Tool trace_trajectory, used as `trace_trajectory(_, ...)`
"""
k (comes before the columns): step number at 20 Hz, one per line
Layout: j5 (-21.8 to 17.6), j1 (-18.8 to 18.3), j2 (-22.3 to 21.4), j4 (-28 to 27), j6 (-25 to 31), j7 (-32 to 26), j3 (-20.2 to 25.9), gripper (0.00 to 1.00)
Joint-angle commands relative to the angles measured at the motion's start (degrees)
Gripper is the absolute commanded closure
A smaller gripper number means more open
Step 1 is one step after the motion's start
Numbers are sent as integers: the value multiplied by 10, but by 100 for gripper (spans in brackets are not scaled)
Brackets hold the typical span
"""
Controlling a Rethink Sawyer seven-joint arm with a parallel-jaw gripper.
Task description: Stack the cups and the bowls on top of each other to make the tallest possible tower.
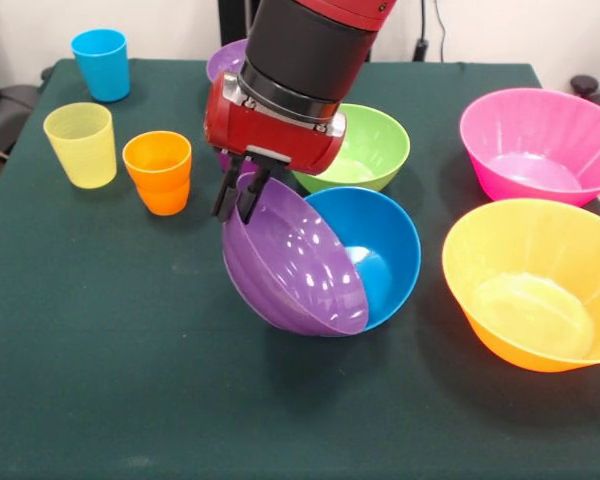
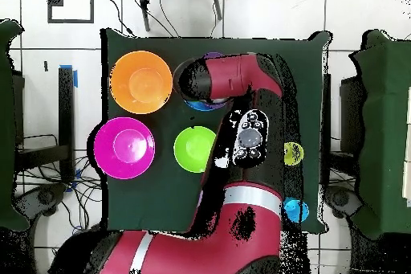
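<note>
Gripper (image 1: 242,196) fingers are closed on the upper rim of a purple bowl (image 1: 290,262), one finger outside the wall and one inside. That bowl hangs tilted steeply, its opening turned toward the right, and its lower side hangs in front of the blue bowl (image 1: 385,252) near the table's middle. The red and black arm (image 1: 300,60) comes down from the far edge, its wrist leaning toward the left so the fingers point down and slightly near. Just beyond the blue bowl stands the green bowl (image 1: 365,150), partly hidden by the wrist, and a second purple bowl (image 1: 223,60) shows behind the arm. At the right are the pink bowl (image 1: 535,140), farther back, and the orange bowl (image 1: 530,290), nearer. At the left the blue cup (image 1: 101,63), yellow cup (image 1: 80,143) and orange cup (image 1: 158,170) stand upright on the green table (image 1: 110,350), apart from one another. From overhead the arm (image 2: 233,78) covers most of the tilted bowl.
</note>
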Motion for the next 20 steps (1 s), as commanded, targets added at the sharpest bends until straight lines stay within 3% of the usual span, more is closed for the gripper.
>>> trace_trajectory(1, 91, -122, -47, 94, 52, -116, 168, 100)
trace_trajectory(9, 72, -122, -46, 88, 66, -105, 176, 100)
trace_trajectory(13, 50, -96, -64, 81, 105, -88, 151, 100)
trace_trajectory(20, 43, -76, -66, 70, 115, -65, 137, 100)
